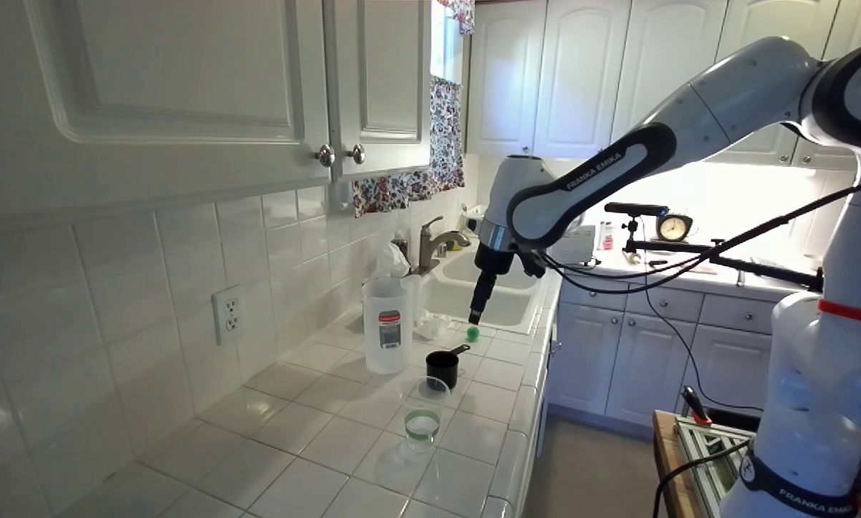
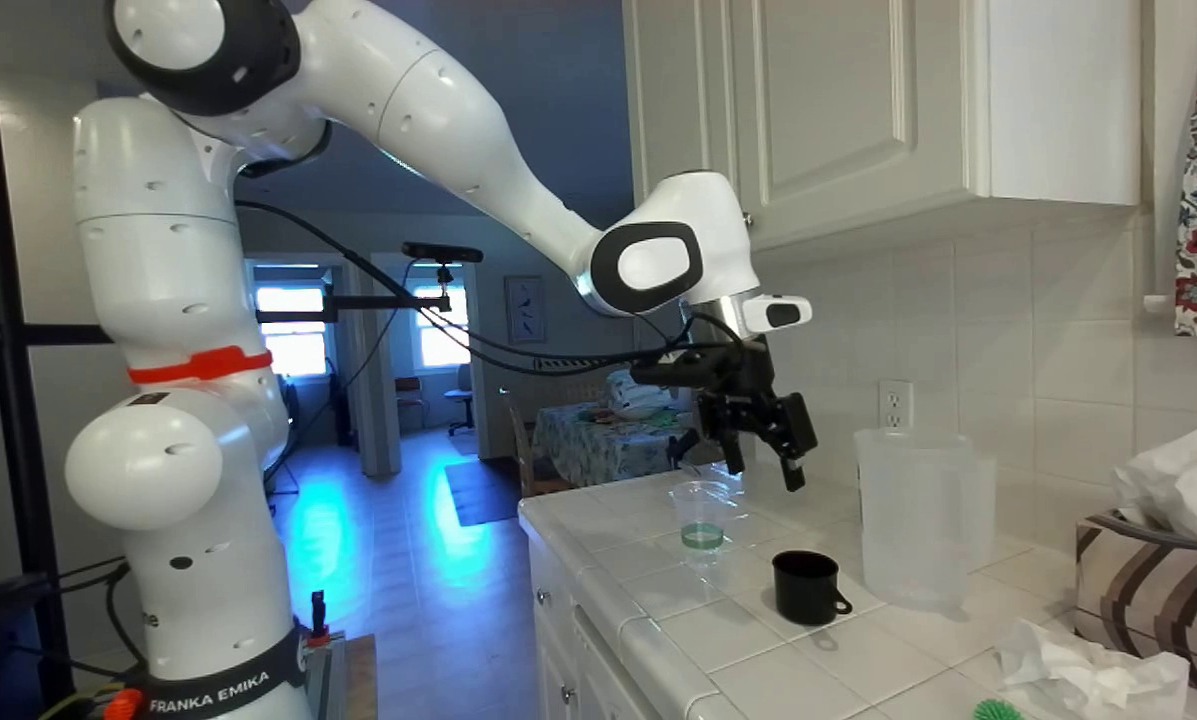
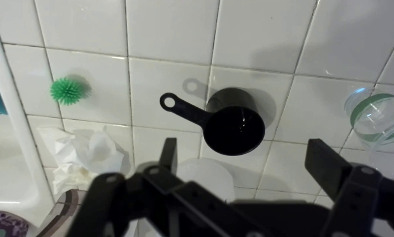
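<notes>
- Closest in, at the bottom of the wrist view, the jaws stand wide apart, clamped on nothing, their flat pads (image 3: 327, 169) facing each other across the picture.
- Nearest to them is the black measuring cup (image 3: 234, 130), upright on the white-tiled bench (image 3: 170, 33). In both exterior views the jaws hang above the bench, apart from the cup.
- Side to side, in the wrist view, the cup's rim falls between the two tips, nearer the tip on the sink (image 3: 11, 92) side. Front to back, it shows just past the line joining the tips, away from the translucent pitcher (image 3: 210, 174), which the jaws partly hide.
- The cup's long axis runs from bowl to handle ring, slanting toward the sink and the green spiky ball (image 3: 67, 91). That line lies more along the way the jaws part than across it.
- By judgement, the gap looks broader than the bowl, though perspective leaves this unsure; the handle would meet the pads nearly end-on.
- Crumpled tissue (image 3: 96, 149) lies beside the sink, on the handle side; the clear plastic cup with a green band (image 3: 379, 115) stands beyond the opposite tip.
</notes>
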Action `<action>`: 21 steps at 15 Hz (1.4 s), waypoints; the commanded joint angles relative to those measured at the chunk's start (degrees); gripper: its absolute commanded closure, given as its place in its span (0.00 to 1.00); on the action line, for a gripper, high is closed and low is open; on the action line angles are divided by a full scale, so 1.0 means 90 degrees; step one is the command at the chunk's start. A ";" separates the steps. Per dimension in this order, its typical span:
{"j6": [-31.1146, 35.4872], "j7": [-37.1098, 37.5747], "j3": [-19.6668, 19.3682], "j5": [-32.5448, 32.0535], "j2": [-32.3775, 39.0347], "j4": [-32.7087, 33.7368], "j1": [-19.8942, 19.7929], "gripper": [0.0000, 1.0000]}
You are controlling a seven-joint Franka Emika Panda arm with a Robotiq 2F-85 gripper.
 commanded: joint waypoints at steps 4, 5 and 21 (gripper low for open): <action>0.0181 -0.0017 0.0056 0.0789 0.0627 0.0422 -0.0077 0.00; 0.0195 -0.0061 0.0075 0.0904 0.0702 0.0480 -0.0082 0.00; 0.0156 0.0511 0.0297 0.0950 0.1270 0.1215 -0.0109 0.00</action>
